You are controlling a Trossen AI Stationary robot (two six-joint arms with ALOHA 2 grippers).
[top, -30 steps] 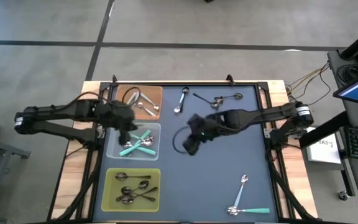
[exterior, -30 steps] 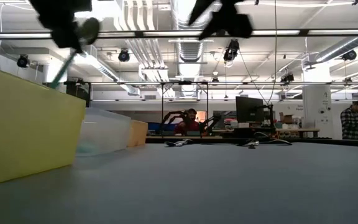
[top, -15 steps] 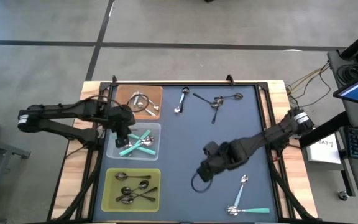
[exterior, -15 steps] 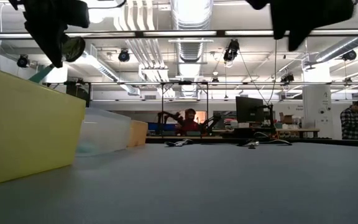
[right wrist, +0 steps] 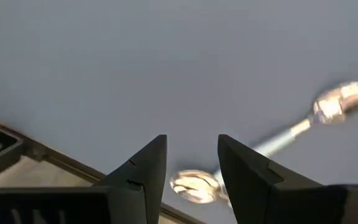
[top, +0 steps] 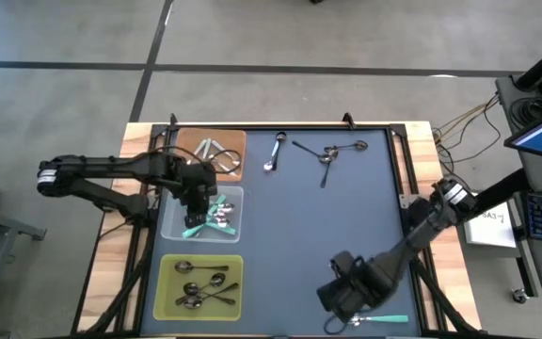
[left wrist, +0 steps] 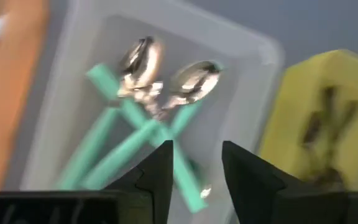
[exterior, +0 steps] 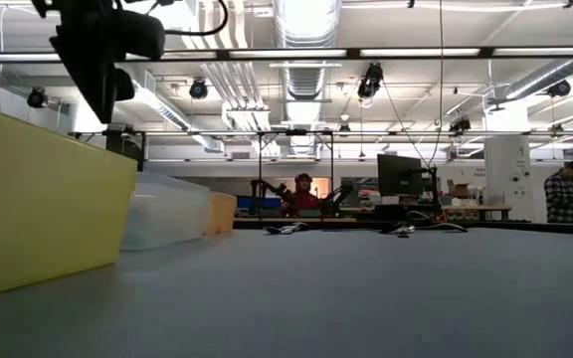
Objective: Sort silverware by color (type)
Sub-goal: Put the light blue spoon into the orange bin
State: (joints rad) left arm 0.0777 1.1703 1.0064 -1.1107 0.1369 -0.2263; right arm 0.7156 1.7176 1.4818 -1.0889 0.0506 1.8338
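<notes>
Dark mat (top: 346, 207), left pincer (top: 199, 201) over clear tray (top: 172, 226)

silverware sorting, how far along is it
Mostly done: the orange tray, clear tray and yellow-green tray each hold spoons. In hand: nothing; the left gripper, jaws open, hangs over the clear tray, and the right gripper, also open, is above the near-right spoons. Left: those, plus the far-edge spoons.

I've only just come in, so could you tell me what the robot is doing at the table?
It is sorting spoons by kind into three trays. The left gripper hangs open over the clear tray, where teal spoons lie. The right gripper, also open, is above two spoons near the mat's front edge. More spoons wait at the far edge.
</notes>
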